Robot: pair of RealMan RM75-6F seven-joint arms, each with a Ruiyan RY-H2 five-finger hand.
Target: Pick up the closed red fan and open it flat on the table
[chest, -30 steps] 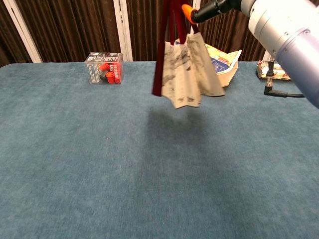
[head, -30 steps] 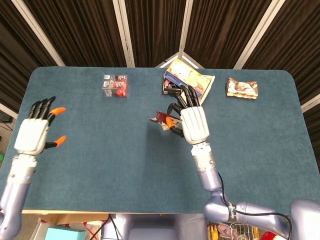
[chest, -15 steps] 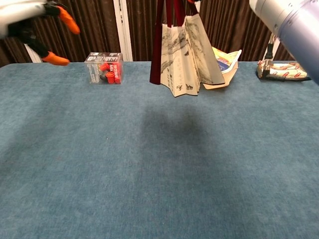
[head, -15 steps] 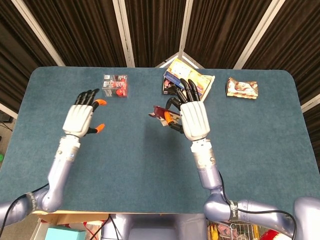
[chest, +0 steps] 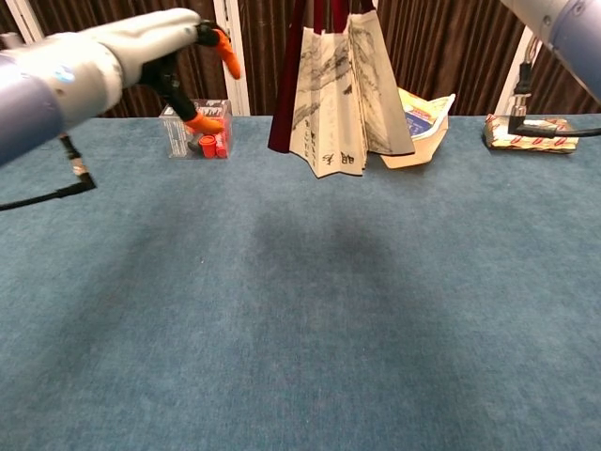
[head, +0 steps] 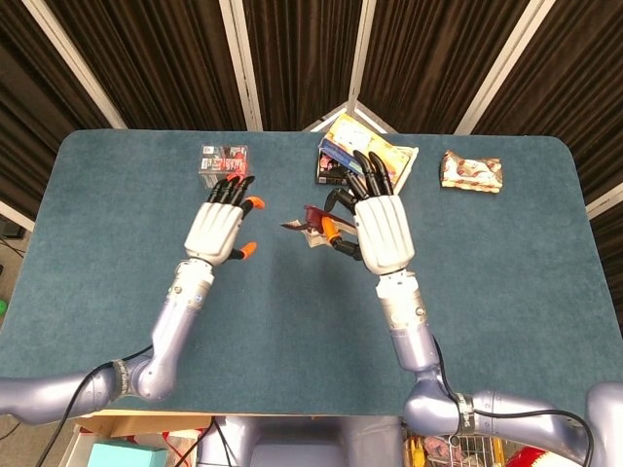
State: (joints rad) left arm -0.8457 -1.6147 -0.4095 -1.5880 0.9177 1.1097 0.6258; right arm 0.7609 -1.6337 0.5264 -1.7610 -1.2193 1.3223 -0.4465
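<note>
The red fan (chest: 333, 99) hangs partly spread in the air, with dark red outer ribs and a pale printed paper leaf. My right hand (head: 380, 229) holds it from above by its top end; in the head view only a small part of the fan (head: 310, 222) shows beside the hand. In the chest view the right hand is cut off at the top edge. My left hand (head: 220, 226) is raised to the left of the fan, fingers apart and holding nothing; the chest view shows the left hand (chest: 164, 52) a short way from the fan's red rib.
A clear box with red pieces (head: 224, 165) stands at the back left, just beyond my left hand. A yellow and blue packet (head: 368, 156) lies behind the fan and a snack bag (head: 472, 171) at the back right. The blue table (head: 117, 292) has bare cloth in front.
My left arm has swung in from the far left to a spot close beside the fan. My right hand has lifted the fan a little higher and its leaf has spread wider.
</note>
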